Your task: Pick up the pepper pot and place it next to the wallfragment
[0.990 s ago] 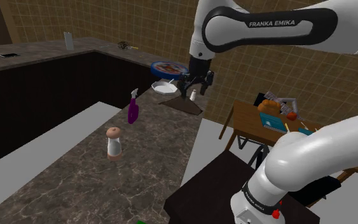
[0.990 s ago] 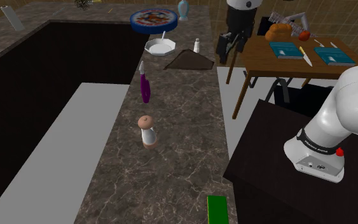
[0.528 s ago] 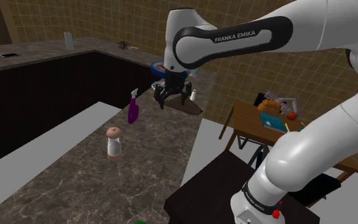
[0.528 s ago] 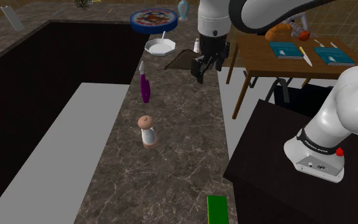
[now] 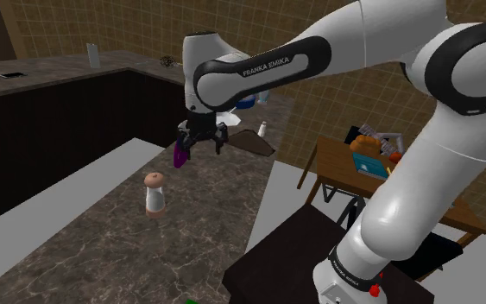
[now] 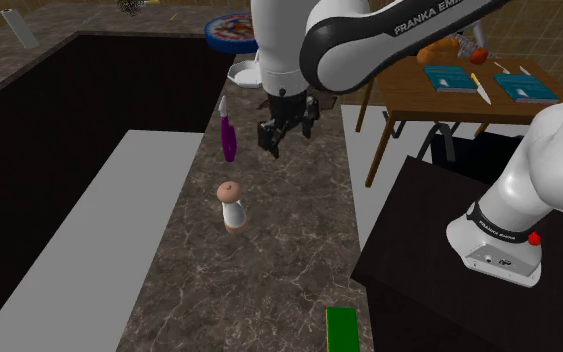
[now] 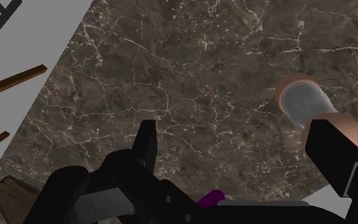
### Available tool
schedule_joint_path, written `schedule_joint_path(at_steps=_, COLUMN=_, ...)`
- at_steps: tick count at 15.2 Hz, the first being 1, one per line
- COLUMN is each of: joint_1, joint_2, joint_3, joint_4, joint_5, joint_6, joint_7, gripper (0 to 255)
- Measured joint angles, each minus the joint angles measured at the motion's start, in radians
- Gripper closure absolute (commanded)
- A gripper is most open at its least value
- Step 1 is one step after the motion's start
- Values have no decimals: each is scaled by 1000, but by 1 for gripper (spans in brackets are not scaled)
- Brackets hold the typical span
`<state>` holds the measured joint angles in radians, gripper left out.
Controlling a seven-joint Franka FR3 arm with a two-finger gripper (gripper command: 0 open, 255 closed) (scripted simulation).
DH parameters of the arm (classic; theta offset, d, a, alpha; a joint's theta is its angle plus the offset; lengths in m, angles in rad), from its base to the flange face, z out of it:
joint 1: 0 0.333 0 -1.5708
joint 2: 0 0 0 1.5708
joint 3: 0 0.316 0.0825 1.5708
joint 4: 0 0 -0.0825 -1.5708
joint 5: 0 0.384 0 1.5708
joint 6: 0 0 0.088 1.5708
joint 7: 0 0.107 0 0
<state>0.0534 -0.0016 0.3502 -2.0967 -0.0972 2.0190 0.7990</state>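
The long dark marbled stone surface (image 5: 103, 250) carries the all-black gripper (image 5: 202, 143) above its far part, fingers spread on nothing (slim purple bottle (image 6: 228, 136) just beside). Nearer, the brown-capped white pepper pot (image 5: 154, 193) stands upright mid-surface, with open marble out to both edges.

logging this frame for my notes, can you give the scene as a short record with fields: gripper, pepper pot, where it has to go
gripper: open, nothing between the fingers, above the marble counter close to the purple spray bottle
pepper pot: upright on the counter, apart from the gripper, not held
wall fragment: dark wedge lying at the counter's far end, a small white shaker next to it
task state: pot not yet picked up
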Motion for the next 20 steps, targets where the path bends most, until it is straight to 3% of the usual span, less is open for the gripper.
schedule_joint_path(at_steps=7, joint_1=58, joint_2=292, joint_3=11, joint_4=225, joint_5=-110, joint_6=18, joint_7=166, gripper=0)
schedule_joint_path(at_steps=15, joint_1=170, joint_2=628, joint_3=-25, joint_4=585, joint_5=-193, joint_6=-49, joint_7=288, gripper=0)
schedule_joint_path(at_steps=20, joint_1=181, joint_2=680, joint_3=-36, joint_4=596, joint_5=-208, joint_6=-11, joint_7=303, gripper=0)
